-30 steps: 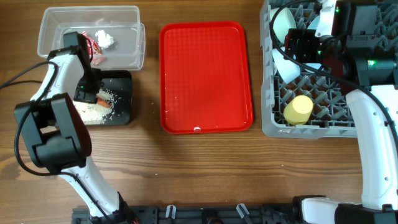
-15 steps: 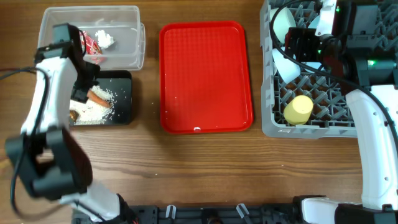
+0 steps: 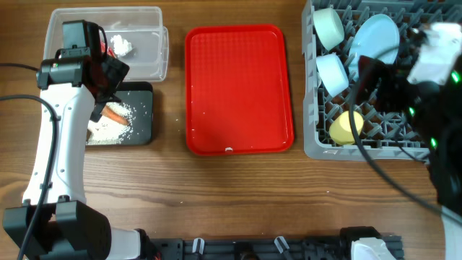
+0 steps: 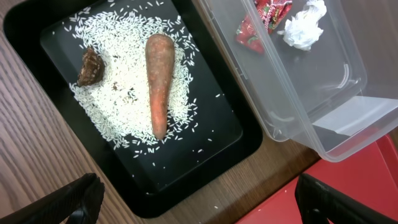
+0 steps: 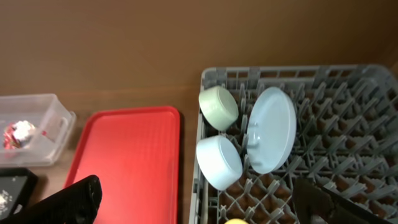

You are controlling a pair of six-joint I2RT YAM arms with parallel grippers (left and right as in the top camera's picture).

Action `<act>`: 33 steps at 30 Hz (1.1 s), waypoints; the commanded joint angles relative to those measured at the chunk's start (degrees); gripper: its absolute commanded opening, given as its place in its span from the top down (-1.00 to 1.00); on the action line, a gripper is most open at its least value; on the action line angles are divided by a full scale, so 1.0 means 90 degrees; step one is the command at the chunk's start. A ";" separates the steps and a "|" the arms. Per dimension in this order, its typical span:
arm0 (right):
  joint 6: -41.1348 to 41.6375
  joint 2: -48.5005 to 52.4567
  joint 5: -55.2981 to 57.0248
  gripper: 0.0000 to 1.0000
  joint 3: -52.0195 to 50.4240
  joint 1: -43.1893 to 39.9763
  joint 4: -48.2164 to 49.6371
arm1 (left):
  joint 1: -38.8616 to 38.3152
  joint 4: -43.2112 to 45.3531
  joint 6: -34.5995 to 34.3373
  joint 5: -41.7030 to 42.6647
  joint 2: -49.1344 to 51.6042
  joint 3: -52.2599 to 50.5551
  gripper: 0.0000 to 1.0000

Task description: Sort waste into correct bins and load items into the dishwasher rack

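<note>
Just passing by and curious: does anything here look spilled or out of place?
Only slightly: rice lies scattered across the black tub around the carrot, and one stray grain seems to sit on the table just outside it. The rack looks tidy.

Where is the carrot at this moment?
The carrot lies in the shallow black tub on the rice grains, right of the brown lump in the left wrist view, beside the clear tub.
</note>
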 commanded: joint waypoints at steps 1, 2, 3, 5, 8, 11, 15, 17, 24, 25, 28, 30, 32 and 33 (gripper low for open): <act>0.0107 -0.0187 0.0107 -0.99 0.0000 0.0015 -0.0010 | -0.0012 0.0007 0.0058 -0.0039 -0.0002 0.0036 -0.99; 0.0109 -0.0199 0.0107 -0.99 0.0000 0.0015 -0.0010 | -0.0012 0.0007 0.0058 -0.0039 -0.0002 0.0036 -1.00; 0.0104 -0.0199 0.0109 -0.99 0.0000 0.0015 -0.0015 | -0.0012 0.0007 0.0058 -0.0039 -0.0002 0.0036 -1.00; 0.0080 -0.0197 0.0576 -0.99 0.0000 0.0015 -0.0039 | -0.0012 0.0007 0.0058 -0.0039 -0.0002 0.0036 -0.99; 0.0117 -0.0189 0.0644 -0.99 0.0000 0.0015 -0.0146 | -0.0012 0.0007 0.0058 -0.0039 -0.0002 0.0036 -1.00; 0.0109 -0.0170 0.0612 -0.99 -0.0024 0.0015 0.0032 | -0.0012 0.0007 0.0058 -0.0039 -0.0002 0.0036 -1.00; 0.0112 -0.0551 0.0580 -1.00 -0.0954 0.0017 0.1564 | -0.0012 0.0007 0.0061 -0.0039 -0.0002 0.0036 -1.00; 0.0097 -0.0967 0.0466 -1.00 -0.1882 0.0017 0.2608 | -0.0012 0.0007 0.0058 -0.0039 -0.0002 0.0036 -1.00; 0.0498 -0.3548 -0.0063 -0.99 -0.6033 0.0015 0.5200 | -0.0012 0.0007 0.0058 -0.0039 -0.0002 0.0036 -1.00; 0.0578 -0.4053 -0.0063 -1.00 -0.6742 0.0015 0.5549 | -0.0012 0.0007 0.0061 -0.0039 -0.0002 0.0036 -1.00; 0.0692 -0.5071 -0.0070 -0.99 -0.8140 0.0015 0.6339 | -0.0012 0.0007 0.0058 -0.0039 -0.0002 0.0036 -1.00; 0.0809 -0.5712 -0.0073 -0.99 -0.8947 0.0015 0.6776 | -0.0012 0.0007 0.0058 -0.0039 -0.0002 0.0036 -1.00; 0.0806 -0.6064 -0.0070 -0.99 -0.9338 0.0015 0.6968 | -0.0012 0.0007 0.0058 -0.0039 -0.0002 0.0036 -1.00; 0.0806 -0.6212 -0.0070 -0.99 -0.9479 0.0015 0.6987 | -0.0012 0.0007 0.0058 -0.0039 -0.0002 0.0036 -1.00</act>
